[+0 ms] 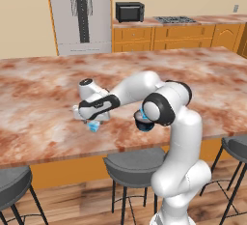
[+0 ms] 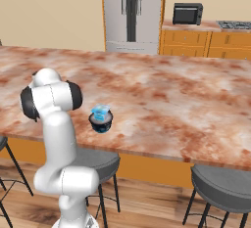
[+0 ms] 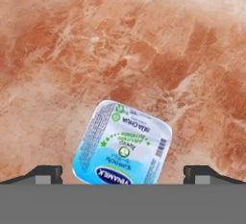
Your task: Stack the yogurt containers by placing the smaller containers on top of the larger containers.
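Observation:
One smaller container [image 3: 122, 146], a light-blue squarish cup with a printed white top, lies on the marble counter straight below my gripper [image 3: 123, 174]. The two dark fingertips [image 3: 48, 172] stand wide apart on either side of it, so the gripper is open and holds nothing. From the left base view my gripper [image 1: 90, 120] hovers just above this cup [image 1: 94, 127] near the counter's front edge. The larger container [image 2: 101, 123], a dark round cup, stands to the right with the other small blue cup [image 2: 101, 112] on top of it. My elbow partly hides the dark cup [image 1: 143, 124].
The marble island counter [image 1: 48, 93] stretches wide around the cups. Grey bar stools [image 1: 132, 163] stand under its front edge. A fridge [image 1: 79, 14], a microwave [image 1: 129, 11] and orange cabinets line the far wall.

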You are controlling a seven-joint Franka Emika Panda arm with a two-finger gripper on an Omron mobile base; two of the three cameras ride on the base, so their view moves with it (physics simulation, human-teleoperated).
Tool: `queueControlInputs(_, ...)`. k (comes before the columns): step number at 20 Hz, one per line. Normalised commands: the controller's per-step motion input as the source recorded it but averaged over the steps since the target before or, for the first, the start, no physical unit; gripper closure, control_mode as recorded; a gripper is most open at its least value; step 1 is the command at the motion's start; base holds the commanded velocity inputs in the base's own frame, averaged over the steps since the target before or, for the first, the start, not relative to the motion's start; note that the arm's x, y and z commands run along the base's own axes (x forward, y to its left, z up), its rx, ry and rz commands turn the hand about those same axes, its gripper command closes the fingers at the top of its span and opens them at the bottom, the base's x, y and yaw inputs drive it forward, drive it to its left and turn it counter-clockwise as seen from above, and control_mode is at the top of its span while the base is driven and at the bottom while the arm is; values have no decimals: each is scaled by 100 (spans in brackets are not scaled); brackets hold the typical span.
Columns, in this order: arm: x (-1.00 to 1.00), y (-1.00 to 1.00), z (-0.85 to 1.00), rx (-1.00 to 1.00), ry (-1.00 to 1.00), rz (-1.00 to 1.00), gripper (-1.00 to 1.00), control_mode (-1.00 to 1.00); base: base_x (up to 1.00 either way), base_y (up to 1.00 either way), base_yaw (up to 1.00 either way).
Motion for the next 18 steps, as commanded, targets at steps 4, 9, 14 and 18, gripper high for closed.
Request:
queueControlInputs(4,5,5,-13,0,0,0,-100,-100,0,0,0)
queueControlInputs(9,1,0,-12,0,0,0,-100,-100,0,0,0)
queueControlInputs(14,0,0,-5,0,0,0,-100,-100,0,0,0)
queueControlInputs(18,0,0,-3,0,0,0,-100,-100,0,0,0)
